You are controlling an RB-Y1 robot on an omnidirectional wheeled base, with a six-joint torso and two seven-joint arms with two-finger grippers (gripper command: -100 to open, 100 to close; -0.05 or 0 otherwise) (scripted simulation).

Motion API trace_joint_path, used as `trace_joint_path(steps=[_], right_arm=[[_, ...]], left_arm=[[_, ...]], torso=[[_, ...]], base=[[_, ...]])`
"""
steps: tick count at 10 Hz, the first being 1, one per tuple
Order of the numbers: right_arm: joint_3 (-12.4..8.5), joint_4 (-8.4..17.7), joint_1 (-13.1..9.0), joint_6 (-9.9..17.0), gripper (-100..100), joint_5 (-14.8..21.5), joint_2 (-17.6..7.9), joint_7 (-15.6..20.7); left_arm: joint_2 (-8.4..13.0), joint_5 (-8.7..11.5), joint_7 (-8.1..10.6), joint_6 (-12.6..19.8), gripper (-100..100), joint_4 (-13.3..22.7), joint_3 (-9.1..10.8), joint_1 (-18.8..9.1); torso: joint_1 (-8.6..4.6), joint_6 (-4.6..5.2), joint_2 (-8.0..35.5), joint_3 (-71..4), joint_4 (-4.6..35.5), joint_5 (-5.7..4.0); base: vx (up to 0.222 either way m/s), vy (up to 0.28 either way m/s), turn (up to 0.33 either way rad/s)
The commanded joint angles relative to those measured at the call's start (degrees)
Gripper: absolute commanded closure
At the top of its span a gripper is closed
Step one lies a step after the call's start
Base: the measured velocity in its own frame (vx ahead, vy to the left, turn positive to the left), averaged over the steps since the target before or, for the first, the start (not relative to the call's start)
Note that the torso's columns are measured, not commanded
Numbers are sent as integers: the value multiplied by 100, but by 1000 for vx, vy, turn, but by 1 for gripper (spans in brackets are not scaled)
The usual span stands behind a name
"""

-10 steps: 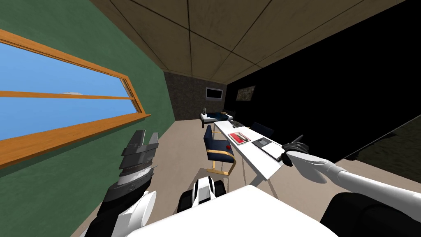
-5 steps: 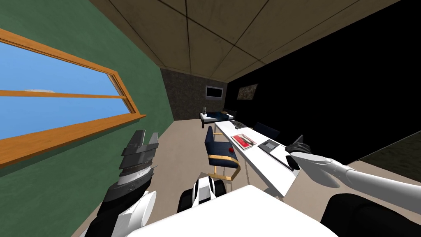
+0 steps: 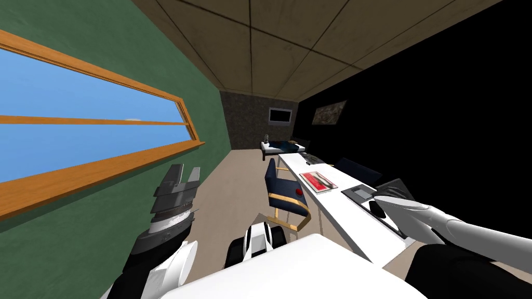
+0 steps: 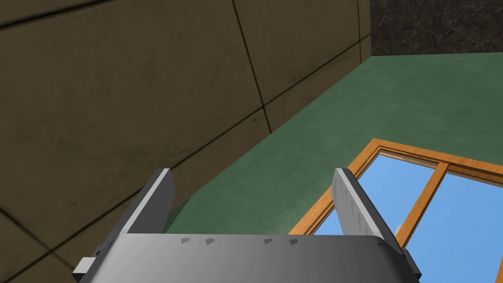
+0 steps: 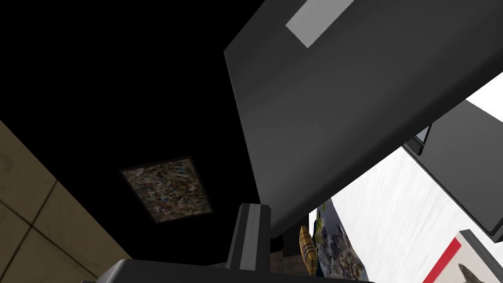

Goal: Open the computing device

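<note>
Laptop (image 3: 363,193) lies on the white desk (image 3: 343,213), at the near end on the right side, just near of a red book (image 3: 318,181); a blue chair (image 3: 286,200) stands left of the desk.

Lid (image 3: 397,188) stands partly raised off the base, not yet upright; task judged roughly half done.

Right gripper (image 5: 255,221) sits at 1 edge of the lid, which crosses most of the right wrist view; whether it is spread or closed cannot be told, since the lid hides part of it.

Left gripper (image 3: 185,174) is raised near the green wall on the left, spread wide, holding nothing.

Risks, as judgement:
1. Contact looks confined to 1 corner edge; the lid may slip off and fall shut.
2. The base is unrestrained; an upward pull could lift or slide it toward the desk's right edge, beyond which lies a black area.
3. Continued push past the hinge stop could tip the laptop backward.
</note>
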Motion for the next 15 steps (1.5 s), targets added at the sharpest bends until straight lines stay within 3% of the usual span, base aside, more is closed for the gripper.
trace_joint_path(steps=[1,4,5,6,12,13,15], right_arm=[[114,222,71,47,100,-378,67,244],[328,676,107,52,100,-893,174,680],[328,676,107,52,100,-1008,174,680],[250,576,159,114,-100,-1139,14,695],[6,242,338,530,-100,-2216,-699,1022],[6,242,338,530,-100,-2262,-699,1022],[-76,131,398,668,-100,-2636,-937,1131]], left_arm=[[0,0,0,0,0,0,0,-1],[0,0,0,0,0,0,0,1],[0,0,0,0,0,0,0,0],[0,0,0,0,0,0,0,1],[0,0,0,0,0,0,1,1],[0,0,0,0,0,0,1,1],[0,0,0,0,0,-1,1,2]], torso=[[10,-14,-8,-8,-4,6],[20,-9,-26,-18,-8,9],[24,-13,-12,-11,-5,11],[15,-9,-14,-10,-4,8],[14,-10,-10,-8,-3,7],[19,-11,-14,-11,-4,8],[17,-14,-29,-21,-10,8]], base=[[-102,-21,273],[-95,-1,337],[-82,4,277],[-65,-5,113],[-118,-16,100],[-78,-5,33],[-80,-6,93]])
